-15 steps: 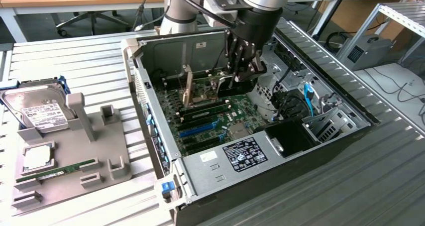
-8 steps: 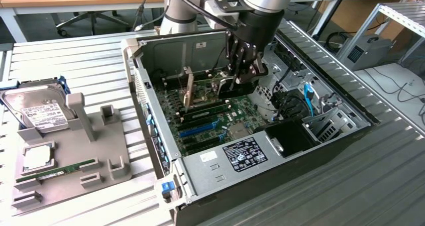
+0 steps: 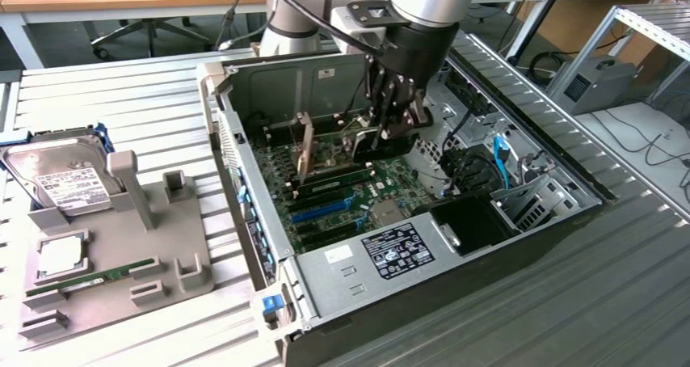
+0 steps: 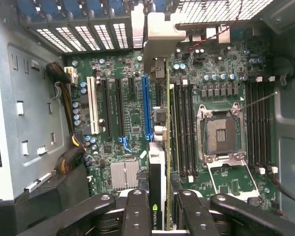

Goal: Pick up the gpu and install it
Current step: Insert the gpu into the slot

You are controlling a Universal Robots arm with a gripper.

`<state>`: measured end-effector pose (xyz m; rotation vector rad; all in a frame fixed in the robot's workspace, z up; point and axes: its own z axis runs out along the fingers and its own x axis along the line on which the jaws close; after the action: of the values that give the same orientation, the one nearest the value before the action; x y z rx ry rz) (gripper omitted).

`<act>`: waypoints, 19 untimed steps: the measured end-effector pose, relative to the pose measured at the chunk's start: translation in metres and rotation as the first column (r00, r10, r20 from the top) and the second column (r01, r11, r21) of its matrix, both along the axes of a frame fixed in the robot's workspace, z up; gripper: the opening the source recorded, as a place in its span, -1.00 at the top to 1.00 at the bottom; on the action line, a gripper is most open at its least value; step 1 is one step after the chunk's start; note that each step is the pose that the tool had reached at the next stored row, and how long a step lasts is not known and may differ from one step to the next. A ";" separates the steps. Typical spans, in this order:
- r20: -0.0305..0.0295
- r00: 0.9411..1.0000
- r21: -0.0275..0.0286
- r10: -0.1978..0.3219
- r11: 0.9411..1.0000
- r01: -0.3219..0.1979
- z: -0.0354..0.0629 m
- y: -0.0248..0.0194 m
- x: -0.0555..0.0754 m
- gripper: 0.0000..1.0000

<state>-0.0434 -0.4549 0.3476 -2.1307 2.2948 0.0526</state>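
Sitting open on the slatted table (image 3: 129,100), the PC case (image 3: 356,262) has the gripper (image 4: 159,216) inside, over the motherboard (image 4: 132,113). Fingers (image 4: 136,211) are opening around the gpu (image 4: 157,167), one each side. The card stands on edge between the blue slot (image 4: 146,105) and the RAM slots (image 4: 184,123), with its bracket (image 4: 160,34) toward the rear grille. Can't tell if it's seated. A hard drive (image 3: 65,177) rests at the exterior view's left.
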 end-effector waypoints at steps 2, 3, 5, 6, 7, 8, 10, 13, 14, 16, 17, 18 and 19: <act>0.004 1.000 0.000 0.003 1.000 -0.003 -0.0030 0.0000 -0.001 0.47; 0.005 1.000 0.000 0.005 1.000 -0.005 -0.0039 0.0000 -0.002 0.47; 0.007 1.000 0.000 0.010 1.000 -0.010 -0.0081 0.0000 -0.004 0.47; 0.007 1.000 0.000 0.012 1.000 -0.012 -0.0102 0.0000 -0.005 0.47; 0.007 1.000 0.000 0.014 1.000 -0.014 -0.0115 0.0000 -0.005 0.47; 0.007 1.000 0.000 0.015 1.000 -0.015 -0.0129 0.0000 -0.006 0.47; 0.007 1.000 0.000 0.019 1.000 -0.019 -0.0164 -0.0001 -0.008 0.47; 0.007 1.000 0.000 0.024 1.000 -0.024 -0.0232 0.0000 -0.011 0.47; 0.007 1.000 0.000 0.026 1.000 -0.026 -0.0250 -0.0001 -0.012 0.47; 0.007 1.000 0.000 0.028 1.000 -0.028 -0.0282 0.0000 -0.013 0.47; 0.007 1.000 0.000 0.029 1.000 -0.029 -0.0295 0.0000 -0.013 0.47; 0.007 1.000 0.000 0.030 1.000 -0.030 -0.0311 0.0000 -0.013 0.47; 0.007 0.999 0.000 0.031 1.000 -0.031 -0.0322 -0.0001 -0.014 0.47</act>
<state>-0.0572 -0.4550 0.3154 -2.1630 2.2582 0.0454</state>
